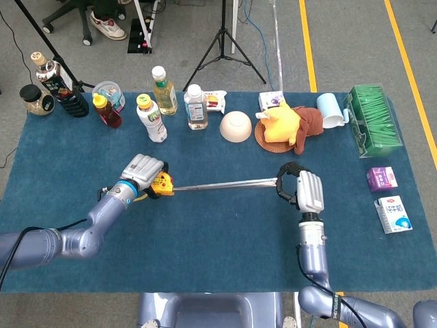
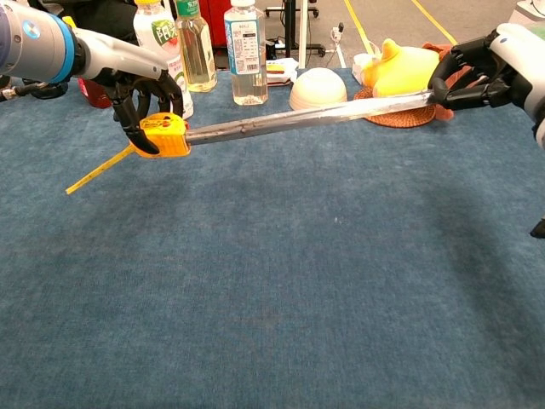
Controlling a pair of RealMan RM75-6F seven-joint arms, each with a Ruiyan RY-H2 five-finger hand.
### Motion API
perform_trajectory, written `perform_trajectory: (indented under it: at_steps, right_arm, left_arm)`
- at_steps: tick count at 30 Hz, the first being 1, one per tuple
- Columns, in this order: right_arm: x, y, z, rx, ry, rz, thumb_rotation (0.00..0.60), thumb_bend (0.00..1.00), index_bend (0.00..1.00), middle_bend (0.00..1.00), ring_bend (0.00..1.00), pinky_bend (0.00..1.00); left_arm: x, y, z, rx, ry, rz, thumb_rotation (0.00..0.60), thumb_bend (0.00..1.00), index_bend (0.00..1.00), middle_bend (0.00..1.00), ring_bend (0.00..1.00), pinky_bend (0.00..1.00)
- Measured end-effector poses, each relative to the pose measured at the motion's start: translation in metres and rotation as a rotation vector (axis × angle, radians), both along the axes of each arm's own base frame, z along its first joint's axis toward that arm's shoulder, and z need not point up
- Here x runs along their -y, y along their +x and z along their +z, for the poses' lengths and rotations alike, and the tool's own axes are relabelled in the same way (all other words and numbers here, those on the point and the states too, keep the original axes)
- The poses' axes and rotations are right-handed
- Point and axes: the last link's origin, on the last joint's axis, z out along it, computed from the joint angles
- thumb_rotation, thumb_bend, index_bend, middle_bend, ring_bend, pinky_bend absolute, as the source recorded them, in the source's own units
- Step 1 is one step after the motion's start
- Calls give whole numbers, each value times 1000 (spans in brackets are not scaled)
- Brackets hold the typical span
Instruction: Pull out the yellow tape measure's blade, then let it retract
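Note:
The yellow tape measure (image 1: 162, 184) (image 2: 164, 136) hangs above the blue cloth, gripped from above by my left hand (image 1: 141, 171) (image 2: 134, 89). Its silvery blade (image 1: 225, 184) (image 2: 298, 116) runs out long to the right, rising slightly. My right hand (image 1: 300, 191) (image 2: 484, 68) pinches the blade's far end, near the yellow plush toy (image 2: 400, 72). A yellow strap (image 2: 98, 169) trails down and left from the case.
Along the back stand bottles (image 1: 151, 119) (image 1: 195, 106), a white bowl (image 1: 235, 126), a plush toy on a woven mat (image 1: 283, 124), a pale blue cup (image 1: 330, 110) and a green box (image 1: 374, 119). Two small cartons (image 1: 392, 214) lie at the right edge.

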Motion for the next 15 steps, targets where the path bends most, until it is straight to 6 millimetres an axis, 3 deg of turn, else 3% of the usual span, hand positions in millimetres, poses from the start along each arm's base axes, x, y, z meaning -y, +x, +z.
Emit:
perform_trajectory:
  at_steps: [15]
  right_arm:
    - [3,-11,7,-2,-13,-18,549,625,573,399,418,352]
  left_arm:
    - [0,-15,11,-42,-47,39,587,326,626,479,415,478]
